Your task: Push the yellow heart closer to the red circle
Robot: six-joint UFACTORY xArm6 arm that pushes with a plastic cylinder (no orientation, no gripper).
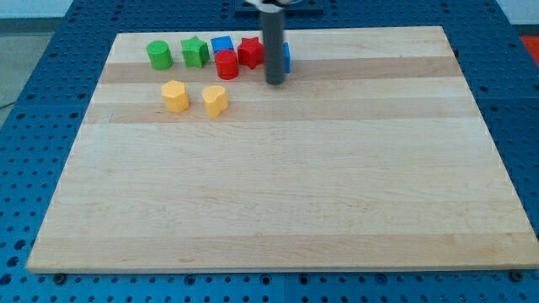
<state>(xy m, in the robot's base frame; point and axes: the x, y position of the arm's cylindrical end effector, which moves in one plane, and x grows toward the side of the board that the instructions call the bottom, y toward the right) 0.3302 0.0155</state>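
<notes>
- Board (278, 185): pale wood with lengthwise grain bands, smooth matt face; it lies on a blue perforated table (34, 50).
- Blocks: small, solid, matt-coloured, all grouped near the board's top-left.
- Top row, view's left to right: green cylinder (159, 55), green star (194, 52), blue block (221, 45) (shape unclear, partly hidden), red circle (226, 64), red star (249, 52), and a second blue block (285, 57) mostly hidden behind the rod.
- Red circle — a short cylinder, touching or just beside the red star and the first blue block.
- Lower row: yellow hexagon (174, 96) at left, yellow heart (215, 100) just to its right, the two apart.
- Yellow heart lies below the red circle and slightly to the view's left, near but not touching it; which way its point faces is too small to tell, and no long axis reads clearly.
- Rod: dark grey, straight, upright, entering from the view's top edge.
- My tip (275, 82) rests on the board just right of the red star, in front of the second blue block, well right of the heart.
- No gripper on this arm — nothing is grasped; the tip touches no yellow block.
</notes>
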